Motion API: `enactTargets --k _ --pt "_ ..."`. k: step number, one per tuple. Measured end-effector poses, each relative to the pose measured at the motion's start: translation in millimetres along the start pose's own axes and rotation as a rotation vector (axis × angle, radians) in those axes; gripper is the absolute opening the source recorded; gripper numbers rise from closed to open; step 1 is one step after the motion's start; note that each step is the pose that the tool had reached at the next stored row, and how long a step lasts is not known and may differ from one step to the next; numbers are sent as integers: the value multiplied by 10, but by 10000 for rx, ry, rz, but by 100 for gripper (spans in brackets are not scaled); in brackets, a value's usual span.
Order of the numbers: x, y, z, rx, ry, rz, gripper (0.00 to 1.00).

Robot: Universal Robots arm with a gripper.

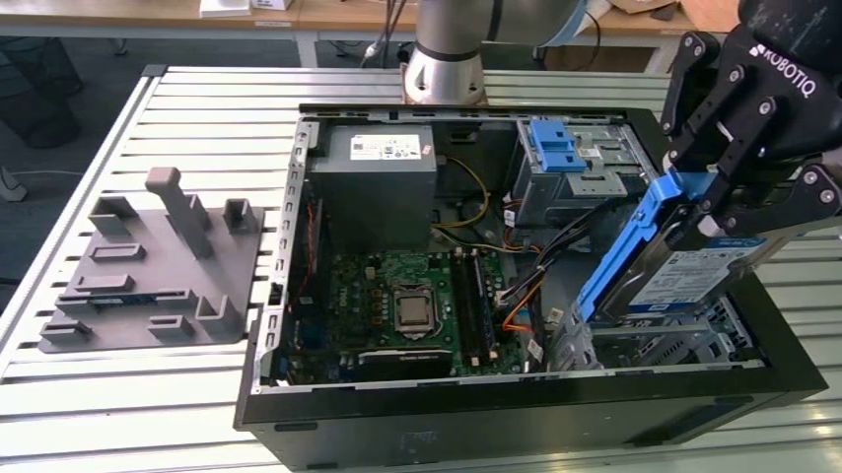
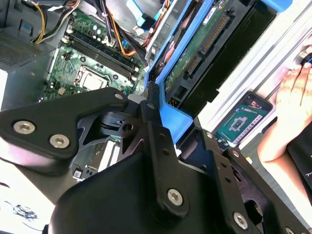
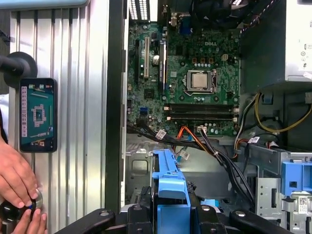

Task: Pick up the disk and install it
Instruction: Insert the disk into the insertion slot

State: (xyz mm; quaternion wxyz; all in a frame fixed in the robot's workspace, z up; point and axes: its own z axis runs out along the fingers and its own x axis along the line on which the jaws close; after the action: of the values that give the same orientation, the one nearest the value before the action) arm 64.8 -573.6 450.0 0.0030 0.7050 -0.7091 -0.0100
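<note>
- The robot's hand (image 1: pixel 717 212) is closed on the disk (image 1: pixel 693 278). Its black fingers clamp the blue carrier frame (image 1: pixel 629 251) from both sides near the upper end.
- The disk is in the air, clear of the worktop (image 1: pixel 172 414). It hangs over the near corner of the open computer case (image 1: pixel 526 419) on the exterior view's right.
- It is steeply tilted. Its labelled face turns toward the exterior view's right, and its lower end is just above the bare metal drive cage (image 1: pixel 658 343) inside the case.
- In the second wrist view the disk's underside shows a green circuit board (image 2: pixel 195 48) with the blue frame running along its edge.
- The case lies on its side with the cover off, taking up the middle and the exterior view's right part of the slatted metal worktop.
- Inside it lie the green motherboard (image 1: pixel 394 305), a grey power supply box (image 1: pixel 375 177) toward the far edge, and a second blue bay (image 1: pixel 559 148) beside that box.
- A grey moulded fixture block (image 1: pixel 145 266) sits near the worktop's edge on the exterior view's left, well apart from the case.
- In the first wrist view a phone (image 3: pixel 38 114) with a lit screen is held above the slats outside the case wall. A person's fingers (image 3: pixel 17 178) rest on a round black knob (image 3: pixel 19 212) near it.
</note>
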Motion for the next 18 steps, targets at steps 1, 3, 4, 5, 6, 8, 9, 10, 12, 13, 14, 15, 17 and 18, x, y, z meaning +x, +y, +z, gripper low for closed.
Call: enactTargets --k 1,3,4,5,6,8,9,10,12,13,14,15,17,18 --pt "0 0 0 0 0 1 36" --pt "0 -3 3 0 -1 1 36" --pt "0 -4 3 0 -2 1 36" --pt "0 -4 4 0 -2 1 36" --pt "0 -5 7 0 -4 5 36" --pt "-2 -15 15 1 -4 35 36" --pt "-5 -21 18 0 -3 55 36" --pt "-10 -27 22 1 -3 71 36" --pt "-18 -38 29 1 -5 85 36" --pt "-22 -43 34 1 -8 87 36" --pt "-26 -47 38 1 -10 88 36" --pt "-31 -50 42 1 -12 90 36" --pt "-40 -57 50 1 -12 98 36" --pt "-43 -59 55 1 -14 104 36"
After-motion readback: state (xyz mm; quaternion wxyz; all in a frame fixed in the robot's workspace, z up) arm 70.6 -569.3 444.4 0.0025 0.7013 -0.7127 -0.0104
